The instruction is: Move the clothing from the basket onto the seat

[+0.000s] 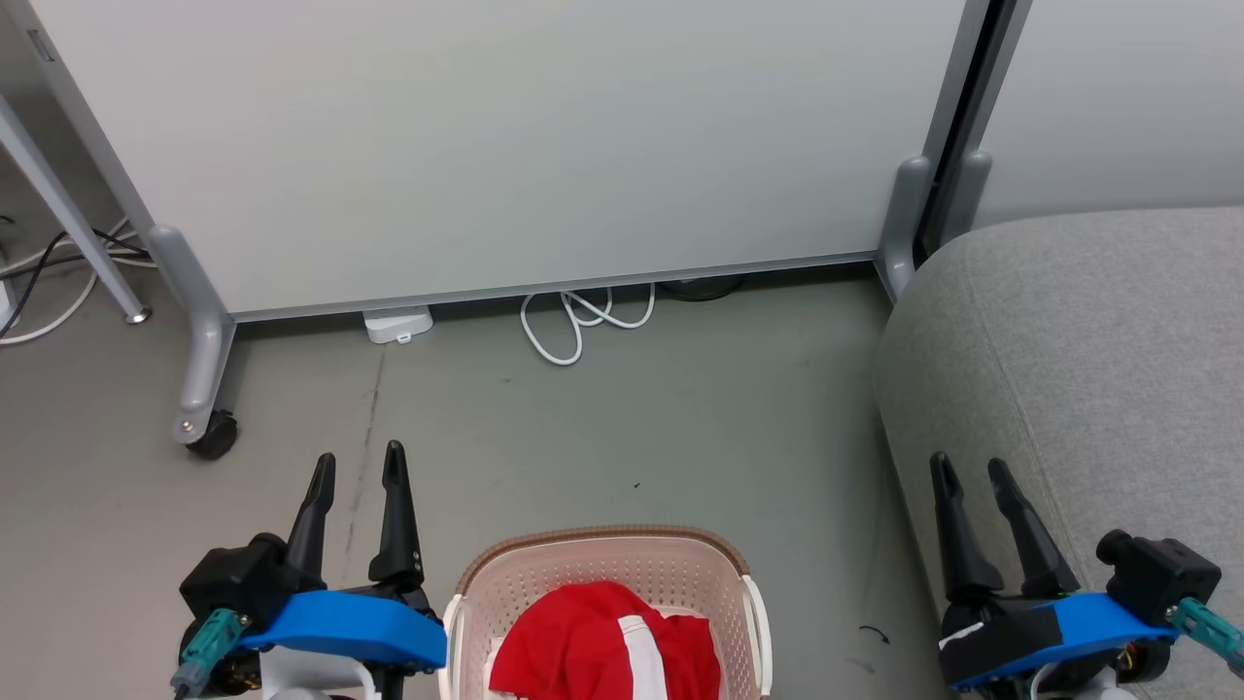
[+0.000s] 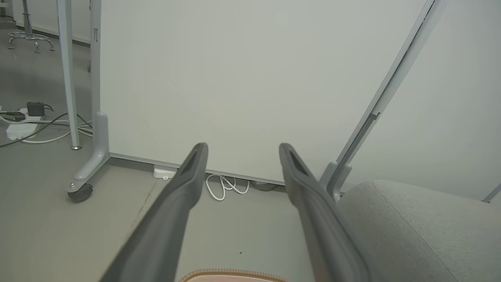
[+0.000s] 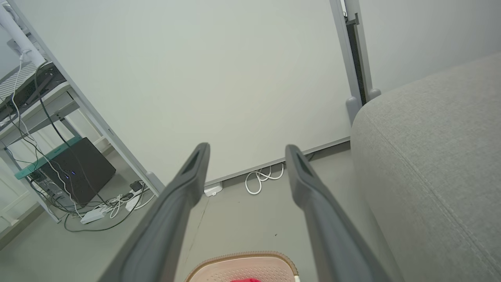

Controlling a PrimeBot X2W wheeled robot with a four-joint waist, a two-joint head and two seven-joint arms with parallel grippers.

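Head view, nearest first. The left gripper [image 1: 360,452] at lower left and the right gripper [image 1: 967,461] at lower right each have their two dark fingers spread apart with nothing between them, pointing up the view. Each carries a blue wrist cover [image 1: 350,622].

At the bottom edge between them, the basket [image 1: 603,533] stands on the grey floor [image 1: 680,428]. It has cream perforated walls, a brown woven-look rim and white side handles. The clothing [image 1: 573,642] lies inside it, a crumpled bright red garment crossed by a white stripe [image 1: 641,661]; none of it is on the seat [image 1: 1088,369].

The seat, in grey fabric with a rounded edge, sits to the right of the basket and apart from it. The right gripper hangs just beside its near corner.

Farther off, a looped white cable [image 1: 583,321] and a small white adapter box [image 1: 397,324] lie at the foot of a pale partition [image 1: 486,146]. The partition's grey leg ends in a black caster [image 1: 214,435].

A small dark label [image 1: 39,44] on the partition's upper left post is too small to read
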